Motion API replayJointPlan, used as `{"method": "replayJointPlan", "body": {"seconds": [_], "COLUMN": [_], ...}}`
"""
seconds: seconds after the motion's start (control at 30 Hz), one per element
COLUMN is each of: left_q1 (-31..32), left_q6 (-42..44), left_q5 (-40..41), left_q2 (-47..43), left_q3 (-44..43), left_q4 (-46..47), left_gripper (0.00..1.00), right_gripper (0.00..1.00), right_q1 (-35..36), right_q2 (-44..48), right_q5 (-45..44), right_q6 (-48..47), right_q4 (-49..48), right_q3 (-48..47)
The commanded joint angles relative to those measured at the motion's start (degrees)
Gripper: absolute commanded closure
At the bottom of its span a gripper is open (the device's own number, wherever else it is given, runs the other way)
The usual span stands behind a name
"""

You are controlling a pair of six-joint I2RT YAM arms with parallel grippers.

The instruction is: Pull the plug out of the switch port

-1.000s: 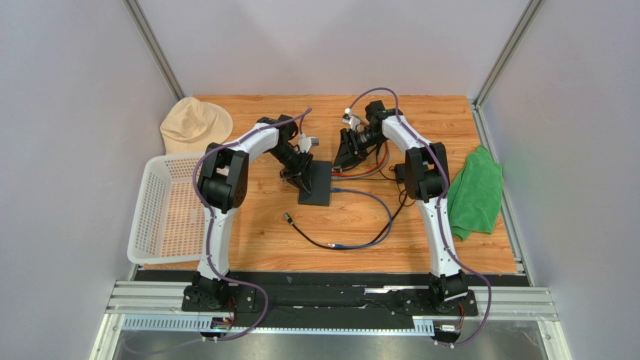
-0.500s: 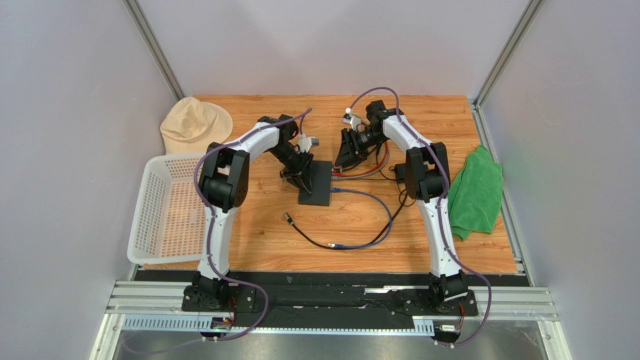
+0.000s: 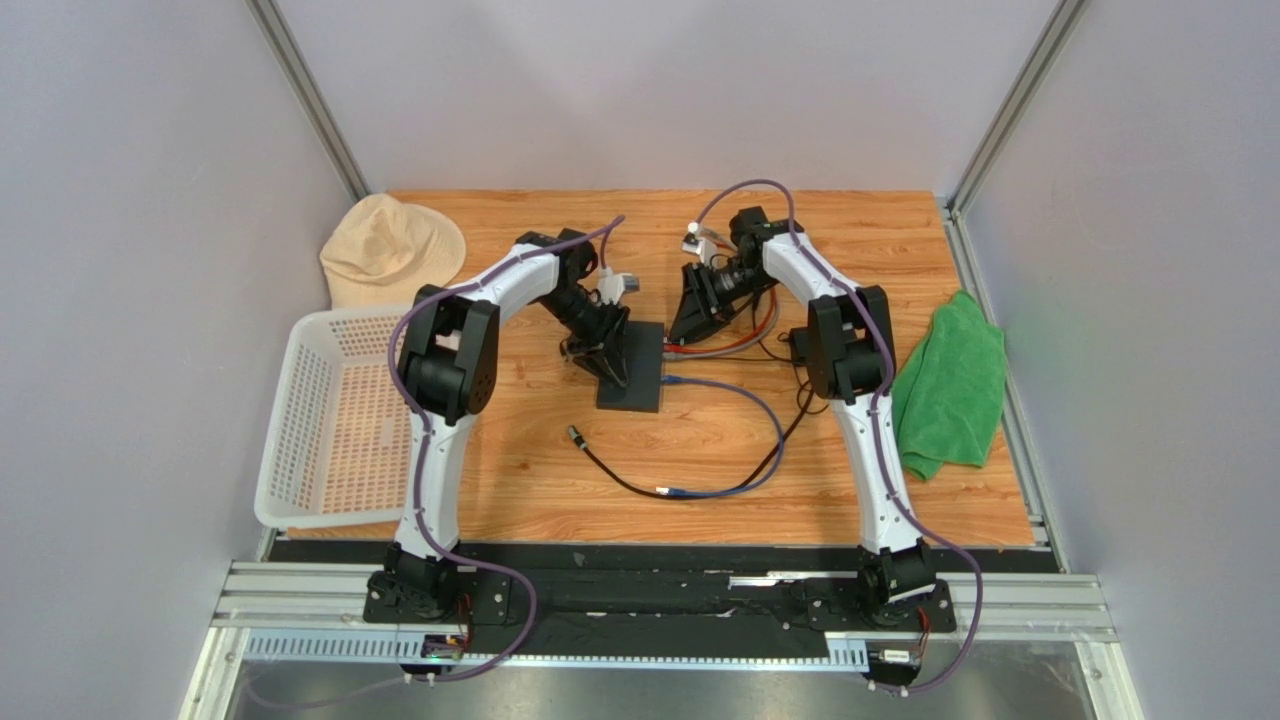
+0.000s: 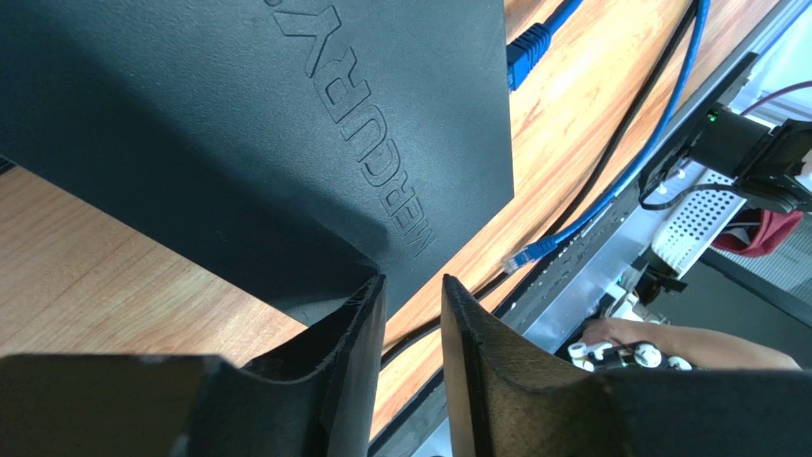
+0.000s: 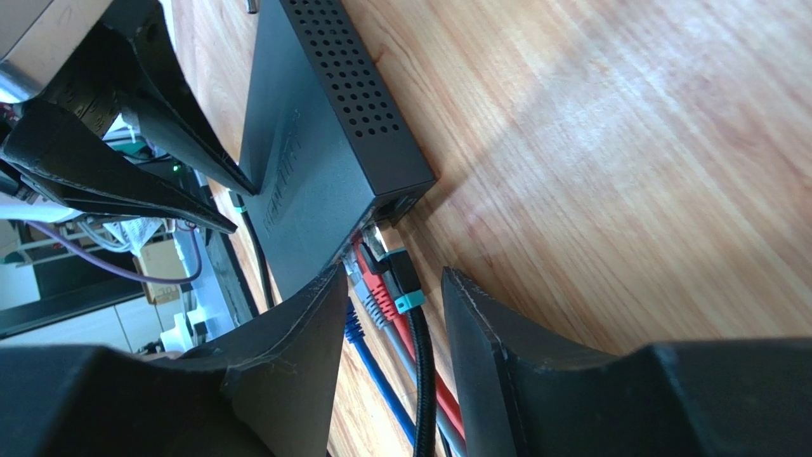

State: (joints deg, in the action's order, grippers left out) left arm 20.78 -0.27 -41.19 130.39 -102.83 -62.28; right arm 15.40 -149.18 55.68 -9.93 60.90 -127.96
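Observation:
The flat black switch [image 3: 633,368] lies mid-table. Its port edge [image 5: 379,225] carries several plugs: black braided, red, grey, and the blue plug [image 5: 354,327] on its thin blue cable [image 3: 774,435]. My right gripper [image 5: 391,278] is open and straddles this bunch of plugs just behind the port edge; its left finger partly hides the blue one. My left gripper [image 4: 412,288] is open at the switch's opposite corner [image 4: 286,124], one finger over the lid, nothing between the pads. The blue plug [image 4: 527,43] also shows at the switch's far edge in the left wrist view.
The blue cable's free end [image 4: 527,250] and a black cable with a metal tip [image 3: 576,437] lie on the wood in front of the switch. A white basket [image 3: 320,428] and beige hat [image 3: 388,248] sit left; a green cloth [image 3: 950,383] lies right.
From above, both arms stay almost still; the right wrist has crept slightly left. Switch and cables lie as before.

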Motion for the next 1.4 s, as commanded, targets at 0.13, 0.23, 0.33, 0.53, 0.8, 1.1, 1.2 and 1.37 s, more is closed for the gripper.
{"method": "replayJointPlan", "body": {"seconds": [0.13, 0.23, 0.33, 0.53, 0.8, 1.1, 1.2, 1.37], "left_q1": [-0.3, -0.3, -0.3, -0.3, -0.3, -0.3, -0.3, -0.3], "left_q6": [3.08, 3.35, 3.52, 3.61, 3.53, 3.44, 3.44, 3.26], "left_q5": [9.29, 9.2, 9.11, 8.93, 9.11, 9.11, 9.02, 9.11], "left_q2": [3.56, 3.47, 3.47, 3.47, 3.64, 4.0, 4.0, 4.17], "left_q3": [0.96, 1.05, 1.05, 0.87, 0.87, 0.35, 0.43, 0.08], "left_q4": [2.69, 2.6, 2.6, 2.34, 2.34, 2.08, 1.99, 1.9], "left_gripper": [0.57, 0.56, 0.56, 0.56, 0.54, 0.53, 0.53, 0.55], "right_gripper": [0.55, 0.58, 0.59, 0.63, 0.86, 1.0, 1.0, 1.0], "right_q1": [1.3, 1.39, 1.39, 1.39, 3.05, 5.43, 5.69, 6.31], "right_q2": [-4.8, -5.68, -6.47, -6.65, -4.98, -3.13, -2.87, -2.43], "right_q5": [-1.54, -1.71, -1.72, -2.59, -9.44, -18.76, -21.22, -24.21], "right_q6": [-2.46, -0.97, 0.0, 1.05, 1.76, 0.88, 1.49, 1.58], "right_q4": [1.15, 0.1, -0.52, -1.22, -2.02, -1.49, -1.4, -0.88], "right_q3": [-1.5, -2.2, -2.73, -2.73, -1.77, -1.24, -1.15, -0.89]}}
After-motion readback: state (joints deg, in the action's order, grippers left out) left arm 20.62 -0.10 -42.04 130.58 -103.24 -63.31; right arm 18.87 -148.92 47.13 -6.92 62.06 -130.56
